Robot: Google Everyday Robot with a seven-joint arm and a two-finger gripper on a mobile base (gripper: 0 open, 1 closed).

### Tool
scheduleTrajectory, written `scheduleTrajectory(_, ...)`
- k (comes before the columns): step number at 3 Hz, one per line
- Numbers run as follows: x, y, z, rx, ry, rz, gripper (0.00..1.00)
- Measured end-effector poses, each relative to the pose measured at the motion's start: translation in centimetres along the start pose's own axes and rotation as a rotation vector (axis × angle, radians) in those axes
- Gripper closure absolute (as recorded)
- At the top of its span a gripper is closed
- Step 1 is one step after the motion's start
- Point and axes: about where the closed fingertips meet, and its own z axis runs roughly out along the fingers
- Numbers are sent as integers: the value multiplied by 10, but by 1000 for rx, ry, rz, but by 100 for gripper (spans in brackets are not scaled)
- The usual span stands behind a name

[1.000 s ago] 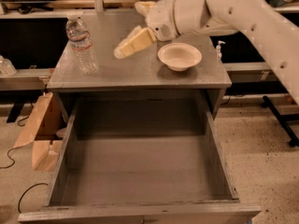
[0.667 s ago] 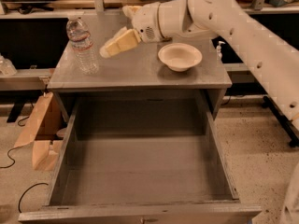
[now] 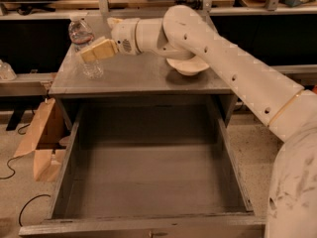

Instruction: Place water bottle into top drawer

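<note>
The water bottle (image 3: pixel 80 34), clear with a white cap, stands upright at the front left of the grey table (image 3: pixel 138 77). My gripper (image 3: pixel 97 37) is open at the bottle's right side, well above the tabletop. Its near pale finger (image 3: pixel 98 50) crosses in front of the bottle's middle, and the far finger shows behind the wrist. I cannot tell whether the fingers touch the bottle. The top drawer (image 3: pixel 153 177) is pulled fully open below the table's front edge, and nothing lies in it.
A white bowl (image 3: pixel 188 66) sits on the table's front right, partly hidden under my arm (image 3: pixel 228 53). A cardboard box (image 3: pixel 43 143) leans on the floor left of the drawer, with a cable (image 3: pixel 11 168) beside it. Shelving runs behind the table.
My gripper has swung left across the table, from beside the bowl to the bottle's right side. The bottle, the bowl and the drawer have not moved.
</note>
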Motion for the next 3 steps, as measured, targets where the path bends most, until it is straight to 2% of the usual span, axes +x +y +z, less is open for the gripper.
scheduleTrajectory(1, 3, -7, 32, 22, -49, -1, 0)
scheduleTrajectory(2, 1, -6, 53, 36, -73, -31, 14)
scheduleTrajectory(3, 3, -4, 65, 59, -63, -62, 38)
